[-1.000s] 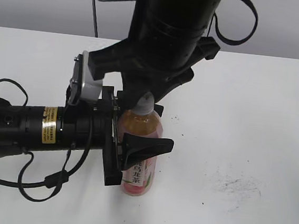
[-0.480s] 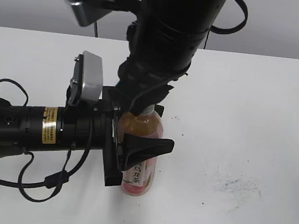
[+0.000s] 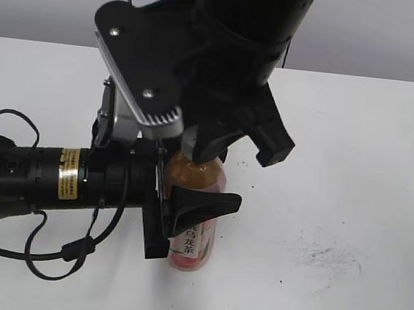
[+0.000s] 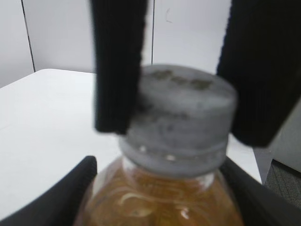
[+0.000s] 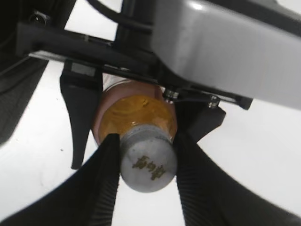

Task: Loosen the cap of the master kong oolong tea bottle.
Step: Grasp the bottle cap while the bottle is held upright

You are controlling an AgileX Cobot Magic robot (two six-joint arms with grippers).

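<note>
The master kong oolong tea bottle (image 3: 192,243) stands upright on the white table, amber tea above a pink-and-white label. My left gripper (image 3: 205,188) comes in from the left and is shut on the bottle's upper body; its black fingers flank the bottle (image 4: 160,200) in the left wrist view. My right gripper (image 5: 146,165) reaches down from above and is shut on the cap (image 5: 148,162), with a ribbed finger pressed on each side. The cap (image 4: 181,113) is greyish white with dark print on top. In the exterior view the right gripper partly hides the cap.
The white table (image 3: 353,162) stretches to the right and the front, with faint grey scuff marks (image 3: 325,256) at the right. The left arm's black cables (image 3: 59,247) lie on the table at the left. A grey wall stands behind.
The right wrist has rotated about the cap, and its camera housing has swung round to the front left. The bottle and the left gripper have stayed in place.
</note>
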